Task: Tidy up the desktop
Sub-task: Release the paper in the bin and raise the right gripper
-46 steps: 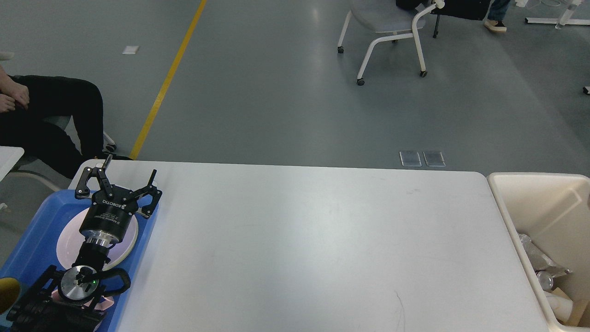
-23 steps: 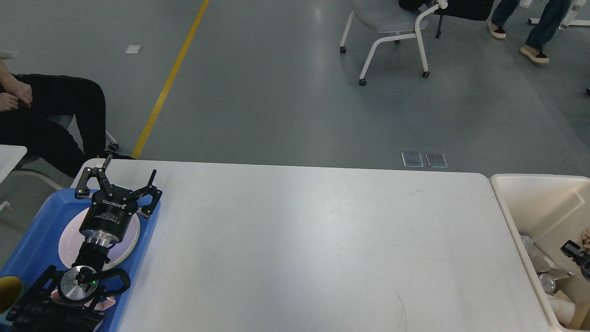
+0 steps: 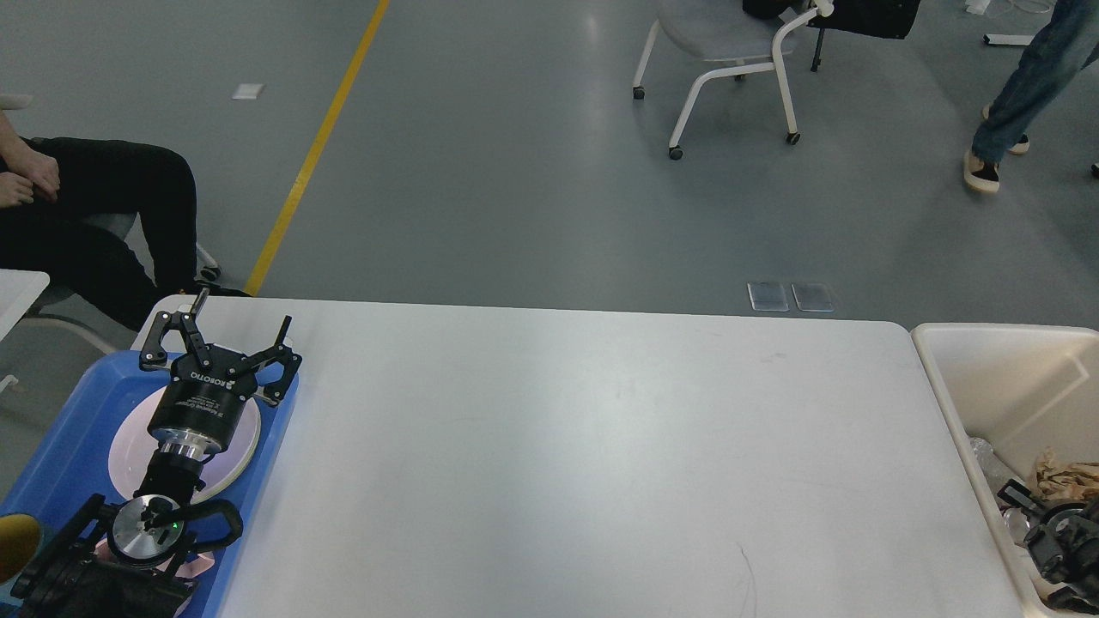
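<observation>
The desktop (image 3: 601, 446) is a wide white tabletop, bare across its middle. My left gripper (image 3: 244, 313) hangs open over the far end of a blue tray (image 3: 69, 438) at the desktop's left edge, with nothing between its fingers. Under that arm, a white plate (image 3: 245, 442) lies in the tray. My right gripper (image 3: 1043, 528) shows dark at the bottom right, inside a beige bin (image 3: 953, 395). Its fingers cannot be told apart. Crumpled brown paper (image 3: 1069, 475) lies just beyond it in the bin.
The bin also holds clear plastic scraps (image 3: 983, 459). A yellow object (image 3: 13, 545) sits at the tray's near left corner. A seated person (image 3: 94, 215) is beyond the table's left corner, and a wheeled chair (image 3: 730, 51) and a walking person (image 3: 1013, 94) are farther back.
My right arm has come into view over the bin and moved lower and leftward. Crumpled brown paper now shows in the bin. The left arm has stayed still. A person has walked across behind.
</observation>
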`<state>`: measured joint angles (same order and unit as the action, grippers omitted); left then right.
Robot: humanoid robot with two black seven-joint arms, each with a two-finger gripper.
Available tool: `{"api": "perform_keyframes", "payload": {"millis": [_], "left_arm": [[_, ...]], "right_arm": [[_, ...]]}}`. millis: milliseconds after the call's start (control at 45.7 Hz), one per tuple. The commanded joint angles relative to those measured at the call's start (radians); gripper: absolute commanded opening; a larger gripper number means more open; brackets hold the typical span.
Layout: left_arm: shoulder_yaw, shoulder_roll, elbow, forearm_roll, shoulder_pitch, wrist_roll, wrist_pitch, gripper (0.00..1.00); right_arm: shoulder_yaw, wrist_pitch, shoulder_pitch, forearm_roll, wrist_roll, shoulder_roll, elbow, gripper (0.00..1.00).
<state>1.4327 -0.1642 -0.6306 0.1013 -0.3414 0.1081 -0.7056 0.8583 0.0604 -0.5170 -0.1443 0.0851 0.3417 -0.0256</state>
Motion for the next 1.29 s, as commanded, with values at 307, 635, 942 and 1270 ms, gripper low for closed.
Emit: {"api": "perform_keyframes", "payload": {"millis": [307, 635, 942, 1270], "left_arm": [[0.0, 0.0, 0.0, 0.0, -0.001, 0.001, 0.0, 0.96], [0.0, 0.0, 0.0, 0.0, -0.001, 0.001, 0.0, 0.96], [0.0, 0.0, 0.0, 0.0, -0.001, 0.001, 0.0, 0.96], [0.0, -0.001, 0.0, 0.0, 0.001, -0.001, 0.0, 0.96]], "right_arm": [[0.001, -0.07, -0.002, -0.001, -0.002, -0.004, 0.001, 1.0], [-0.281, -0.073, -0.084, -0.035, -0.013, 0.037, 0.001, 1.0], [-1.04, -0.062, -0.305, -0.063, -0.013, 0.152, 0.136, 1.0], [-1.409, -0.057, -0.321, -0.063, -0.015, 0.395, 0.737, 1.0]]}}
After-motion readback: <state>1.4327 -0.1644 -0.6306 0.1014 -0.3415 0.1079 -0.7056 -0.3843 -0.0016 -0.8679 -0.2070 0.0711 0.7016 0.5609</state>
